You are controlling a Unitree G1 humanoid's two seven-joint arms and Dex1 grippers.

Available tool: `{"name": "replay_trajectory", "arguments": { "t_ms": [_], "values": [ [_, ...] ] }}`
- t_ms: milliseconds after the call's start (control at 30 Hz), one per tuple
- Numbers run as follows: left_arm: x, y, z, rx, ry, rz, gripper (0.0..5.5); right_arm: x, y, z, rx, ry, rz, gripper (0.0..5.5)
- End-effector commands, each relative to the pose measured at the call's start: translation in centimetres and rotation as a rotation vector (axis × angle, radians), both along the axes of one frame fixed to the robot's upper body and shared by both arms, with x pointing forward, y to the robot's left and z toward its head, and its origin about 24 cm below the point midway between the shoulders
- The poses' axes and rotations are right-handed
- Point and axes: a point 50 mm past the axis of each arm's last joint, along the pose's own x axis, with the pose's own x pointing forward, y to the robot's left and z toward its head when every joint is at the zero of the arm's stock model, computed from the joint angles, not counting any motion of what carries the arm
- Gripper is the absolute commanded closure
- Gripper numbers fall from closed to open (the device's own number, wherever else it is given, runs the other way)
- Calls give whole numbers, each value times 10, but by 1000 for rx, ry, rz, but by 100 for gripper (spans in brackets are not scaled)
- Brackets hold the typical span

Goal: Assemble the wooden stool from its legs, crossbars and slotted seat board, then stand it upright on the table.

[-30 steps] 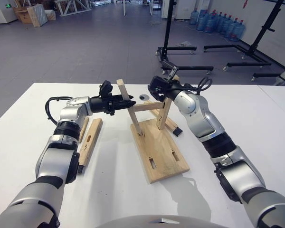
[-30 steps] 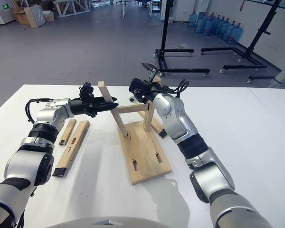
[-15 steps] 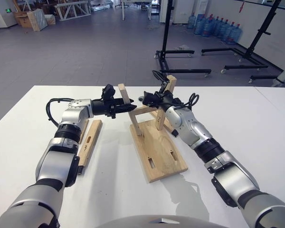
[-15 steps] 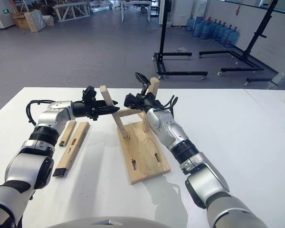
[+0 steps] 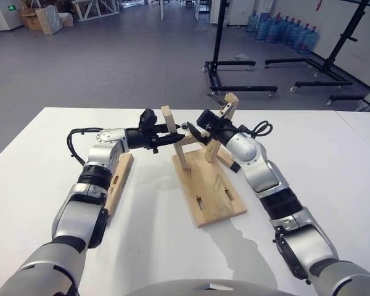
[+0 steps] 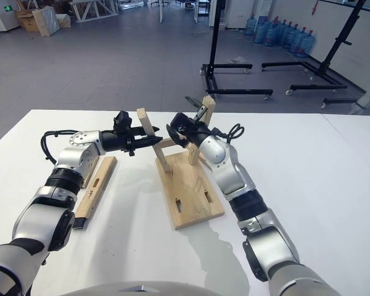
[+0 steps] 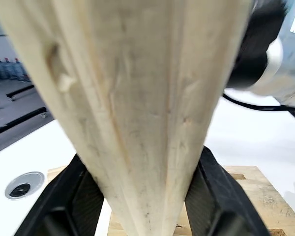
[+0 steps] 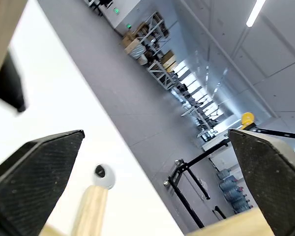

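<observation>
The slotted seat board (image 5: 211,190) lies flat on the white table (image 5: 308,154). Two legs stand tilted on its far end, joined by a crossbar (image 5: 195,139). My left gripper (image 5: 174,137) is shut on the left leg (image 5: 170,123), whose wood sits between black fingers (image 7: 76,194) in the left wrist view. My right gripper (image 5: 208,118) is wide open by the top of the right leg (image 5: 216,140), above the crossbar. Both its pads (image 8: 37,167) are far apart with nothing between them.
Loose wooden pieces (image 5: 118,180) lie on the table left of the board, under my left arm. Another piece with a black end (image 5: 234,167) lies behind the right leg. A round grommet (image 7: 22,183) sits in the tabletop beyond the frame. Black racks stand on the floor behind.
My right gripper has moved down from the right leg's top toward the crossbar and the left leg. My left gripper keeps hold of the left leg. The head camera shifted.
</observation>
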Motion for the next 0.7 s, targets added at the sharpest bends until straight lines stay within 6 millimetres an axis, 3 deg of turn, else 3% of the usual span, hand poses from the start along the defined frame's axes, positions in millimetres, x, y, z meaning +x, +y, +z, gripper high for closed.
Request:
{"name": "replay_trajectory", "arguments": {
  "t_ms": [33, 167, 233, 300, 433, 467, 500, 567, 700],
  "values": [
    [-7, 6, -35, 174, 78, 49, 349, -1, 5, 35, -47, -127, -6, 10],
    [-9, 6, -36, 121, 141, 36, 349, 2, 6, 33, -146, -185, -48, 10],
    [-9, 7, -36, 99, 169, 36, 349, 3, 8, 16, -231, -194, -57, 10],
    [-10, 6, -36, 87, 184, 29, 349, 4, 7, -19, -336, -149, -57, 10],
    [-10, 3, -35, 78, 197, 18, 349, -5, 0, -112, -563, 16, -33, 10],
    [-10, 2, -36, 79, 198, 24, 349, -8, 0, -123, -558, 44, -30, 10],
    [-10, 2, -36, 79, 200, 31, 349, -8, 0, -126, -540, 56, -28, 10],
    [-8, 3, -36, 82, 188, 63, 349, -2, 2, -106, -394, 61, -43, 10],
    [-8, 3, -37, 87, 173, 72, 349, 9, 6, -41, -138, -6, -19, 10]
  ]
}}
